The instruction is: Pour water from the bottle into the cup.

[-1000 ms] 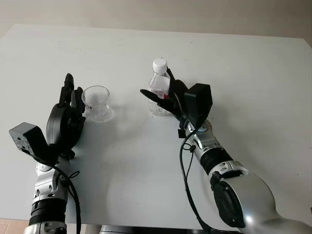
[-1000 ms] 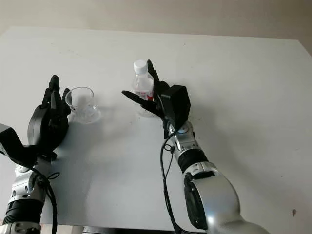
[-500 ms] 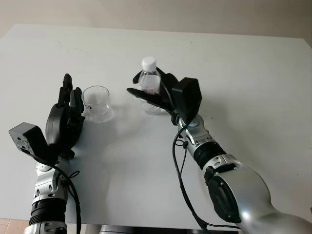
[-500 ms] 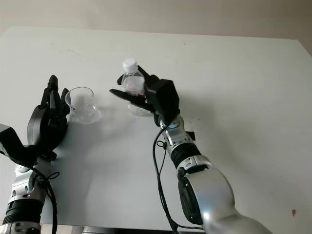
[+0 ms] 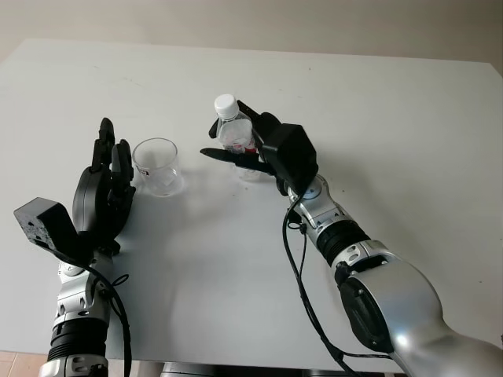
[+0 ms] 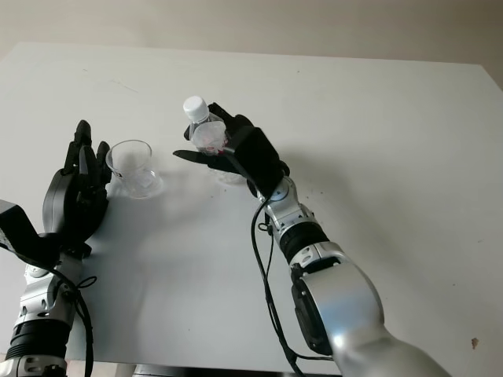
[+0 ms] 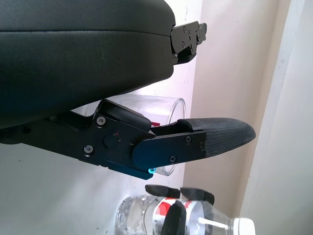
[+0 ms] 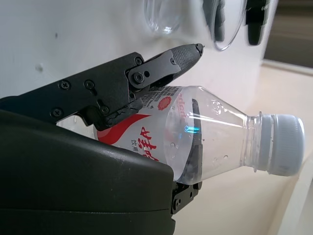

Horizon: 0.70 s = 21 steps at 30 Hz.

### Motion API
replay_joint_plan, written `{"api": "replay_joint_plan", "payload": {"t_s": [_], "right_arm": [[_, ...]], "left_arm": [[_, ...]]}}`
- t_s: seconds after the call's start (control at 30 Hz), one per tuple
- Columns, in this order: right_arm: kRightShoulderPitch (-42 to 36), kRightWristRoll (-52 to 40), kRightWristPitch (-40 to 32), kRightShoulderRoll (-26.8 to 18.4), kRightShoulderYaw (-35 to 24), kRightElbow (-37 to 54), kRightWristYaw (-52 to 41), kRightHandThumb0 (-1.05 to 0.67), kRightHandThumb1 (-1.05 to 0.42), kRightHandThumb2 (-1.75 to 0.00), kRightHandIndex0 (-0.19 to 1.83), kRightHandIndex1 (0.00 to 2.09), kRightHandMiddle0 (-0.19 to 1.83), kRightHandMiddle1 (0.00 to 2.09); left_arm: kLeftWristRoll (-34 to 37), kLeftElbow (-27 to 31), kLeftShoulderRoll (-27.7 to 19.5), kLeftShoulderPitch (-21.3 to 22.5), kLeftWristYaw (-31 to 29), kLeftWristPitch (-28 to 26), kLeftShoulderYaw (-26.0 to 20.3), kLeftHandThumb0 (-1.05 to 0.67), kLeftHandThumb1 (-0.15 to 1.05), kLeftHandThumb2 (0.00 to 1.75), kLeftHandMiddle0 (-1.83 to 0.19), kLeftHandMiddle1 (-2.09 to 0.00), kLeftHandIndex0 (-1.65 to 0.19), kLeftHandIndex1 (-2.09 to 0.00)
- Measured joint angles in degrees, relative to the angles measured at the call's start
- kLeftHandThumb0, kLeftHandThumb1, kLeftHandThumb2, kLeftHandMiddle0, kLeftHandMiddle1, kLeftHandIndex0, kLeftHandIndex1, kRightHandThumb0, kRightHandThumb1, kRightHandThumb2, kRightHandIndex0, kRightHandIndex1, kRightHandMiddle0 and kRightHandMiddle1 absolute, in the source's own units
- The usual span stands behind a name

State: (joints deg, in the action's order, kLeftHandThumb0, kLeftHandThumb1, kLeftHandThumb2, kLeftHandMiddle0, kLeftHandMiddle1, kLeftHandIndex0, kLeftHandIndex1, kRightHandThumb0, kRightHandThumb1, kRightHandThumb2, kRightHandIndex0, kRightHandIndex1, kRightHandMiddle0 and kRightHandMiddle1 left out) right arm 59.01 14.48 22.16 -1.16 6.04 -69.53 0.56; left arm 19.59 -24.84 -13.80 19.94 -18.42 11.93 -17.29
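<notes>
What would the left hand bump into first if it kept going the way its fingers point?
Probably nothing soon. The left hand points away across the table, with the cup just beside its fingertips, not ahead. Depth is hard to judge, so it might graze the cup.

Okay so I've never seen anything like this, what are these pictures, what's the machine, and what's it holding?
This is a humanoid robot with two arms, each ending in a black three-finger hand. Two pictures come from cameras on its head, looking down at a white table; the other two come from cameras at its wrists, very close to the hands. The right hand grips a small clear water bottle with a white cap on, tilted toward a clear empty cup that stands on the table. The left hand is open, right beside the cup.
</notes>
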Motion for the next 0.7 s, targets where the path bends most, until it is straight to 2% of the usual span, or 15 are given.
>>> {"api": "replay_joint_plan", "payload": {"t_s": [0.27, 0.37, 0.53, 0.7], "right_arm": [[9.5, 12.3, -5.0, -1.6, 9.0, -2.6, 12.0, -0.15, -1.03, -0.17, 1.13, 2.09, 0.98, 2.09], [12.6, 16.3, -7.4, -1.7, 12.1, -3.9, 14.3, -0.14, -1.02, -0.18, 1.13, 2.09, 0.82, 2.09], [15.2, 21.3, -11.3, -1.6, 17.2, -5.7, 16.0, -0.18, -1.04, -0.22, 0.81, 2.09, 0.31, 2.09], [16.8, 23.9, -13.5, -1.3, 20.0, -6.8, 16.9, -0.19, -1.01, -0.12, 0.70, 2.09, 0.29, 2.09]], "left_arm": [[0.5, 0.0, 0.0, 0.1, 0.0, 0.0, -0.2, -0.83, 1.05, 0.60, 0.19, 0.00, 0.19, 0.00], [0.5, 0.1, 0.0, 0.1, 0.0, 0.0, -0.2, -0.83, 1.05, 0.61, 0.19, 0.00, 0.19, 0.00], [0.5, 0.7, 0.6, 0.1, 0.6, 0.0, -0.2, -0.83, 1.05, 0.60, 0.19, 0.00, 0.19, 0.00], [0.5, 1.2, 1.2, 0.0, 1.0, 0.0, -0.2, -0.84, 1.05, 0.59, 0.19, 0.00, 0.19, 0.00]]}}
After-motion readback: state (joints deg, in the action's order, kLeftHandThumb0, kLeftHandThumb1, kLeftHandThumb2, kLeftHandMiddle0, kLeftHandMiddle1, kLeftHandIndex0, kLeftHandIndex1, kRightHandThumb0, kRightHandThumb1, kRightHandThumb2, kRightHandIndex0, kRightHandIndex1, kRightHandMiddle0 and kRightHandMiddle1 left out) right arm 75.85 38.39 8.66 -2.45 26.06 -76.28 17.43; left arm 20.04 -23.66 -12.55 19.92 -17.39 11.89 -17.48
